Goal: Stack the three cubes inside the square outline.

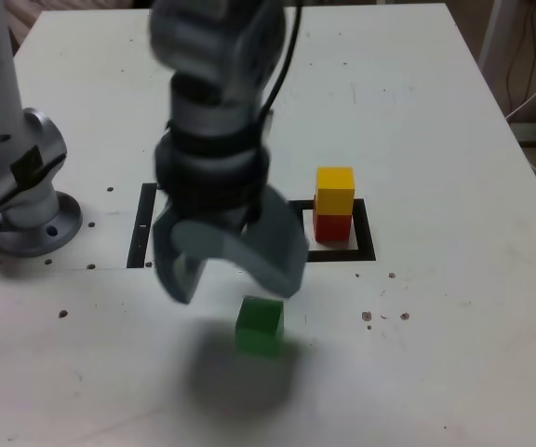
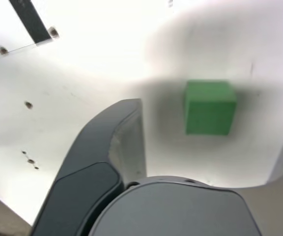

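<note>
Matte green cube (image 1: 259,325) sits below the wide-open, empty grey claw (image 1: 234,275); yellow cube (image 1: 335,190) tops red cube (image 1: 332,226).

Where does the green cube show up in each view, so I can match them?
Exterior view: the green cube sits low and centre on the table, just below the open gripper.
Wrist view: the green cube lies ahead, between the fingers.
Shared landmark: the narrow black strip.

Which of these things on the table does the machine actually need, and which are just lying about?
Needed:
- green cube, alone on the table
- yellow cube stacked on the red cube
- square outline
- end effector, open above the green cube

Lying about:
- black strip
- metal arm base
</note>
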Controlling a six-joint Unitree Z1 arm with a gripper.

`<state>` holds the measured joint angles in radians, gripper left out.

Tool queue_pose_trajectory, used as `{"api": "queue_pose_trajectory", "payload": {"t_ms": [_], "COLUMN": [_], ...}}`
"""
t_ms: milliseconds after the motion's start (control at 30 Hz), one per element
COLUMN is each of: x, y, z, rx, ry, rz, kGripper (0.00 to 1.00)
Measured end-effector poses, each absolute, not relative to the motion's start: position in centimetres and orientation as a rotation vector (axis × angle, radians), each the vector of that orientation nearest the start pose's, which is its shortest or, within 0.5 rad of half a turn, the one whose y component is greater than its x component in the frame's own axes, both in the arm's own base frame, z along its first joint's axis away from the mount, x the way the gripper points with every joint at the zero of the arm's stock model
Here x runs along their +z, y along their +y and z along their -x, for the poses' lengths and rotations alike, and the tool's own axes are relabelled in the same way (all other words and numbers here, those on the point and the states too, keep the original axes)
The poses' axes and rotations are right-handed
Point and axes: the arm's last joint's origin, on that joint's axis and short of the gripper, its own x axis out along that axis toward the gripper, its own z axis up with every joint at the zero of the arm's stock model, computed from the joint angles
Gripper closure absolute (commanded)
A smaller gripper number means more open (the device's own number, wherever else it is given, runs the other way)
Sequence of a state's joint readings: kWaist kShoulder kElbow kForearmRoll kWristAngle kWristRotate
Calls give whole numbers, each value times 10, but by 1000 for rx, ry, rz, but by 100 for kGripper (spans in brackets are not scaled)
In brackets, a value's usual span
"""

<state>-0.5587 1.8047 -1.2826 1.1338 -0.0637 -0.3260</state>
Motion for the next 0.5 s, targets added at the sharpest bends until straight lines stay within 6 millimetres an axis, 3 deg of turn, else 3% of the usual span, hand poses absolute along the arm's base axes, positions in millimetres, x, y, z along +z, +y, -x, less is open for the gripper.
{"api": "queue_pose_trajectory", "payload": {"t_ms": [367, 500], "x": [248, 238], "y": [-161, -175], "z": [-247, -255], "rx": [-112, -143], "ry": [1689, 1674], "rz": [-164, -167], "kGripper": [2, 2]}}
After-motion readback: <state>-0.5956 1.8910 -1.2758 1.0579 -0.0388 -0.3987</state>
